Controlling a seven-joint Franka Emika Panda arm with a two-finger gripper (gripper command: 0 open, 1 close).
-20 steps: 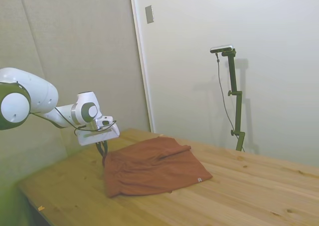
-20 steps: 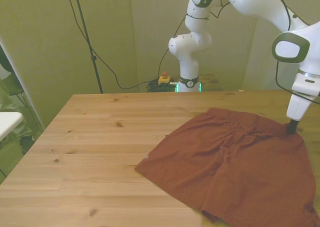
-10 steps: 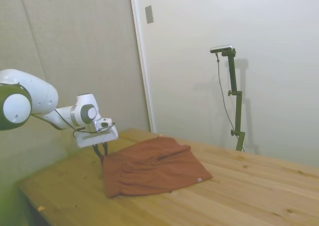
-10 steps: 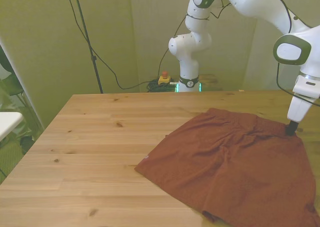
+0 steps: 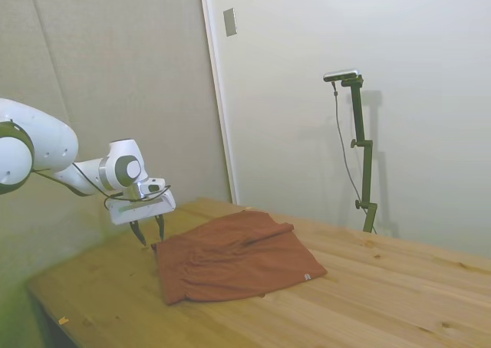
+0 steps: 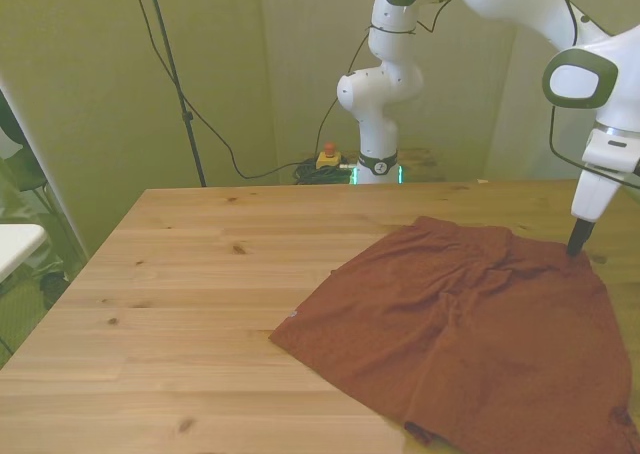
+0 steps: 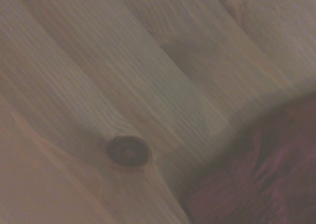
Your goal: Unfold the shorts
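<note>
The rust-brown shorts (image 5: 238, 256) lie spread flat on the wooden table (image 5: 383, 302), with a small white tag (image 5: 306, 277) at the hem nearest the camera's right. My gripper (image 5: 151, 238) hovers just above the shorts' left corner, open, with nothing between its fingers. From the front, the shorts (image 6: 470, 324) fill the front view's right side, and the gripper (image 6: 576, 246) stands over their far right corner. The blurred wrist view shows bare wood and a dark red edge of the shorts (image 7: 266, 184).
A dark knot (image 7: 129, 151) marks the wood beside the shorts' corner. Bare table (image 6: 200, 274) stretches across the front view's left. The table's far edge in the front view lies behind the gripper.
The fingers were closed at the shorts' corner and have spread open, letting go of the cloth. The gripper has lifted a little and drawn back off the corner.
</note>
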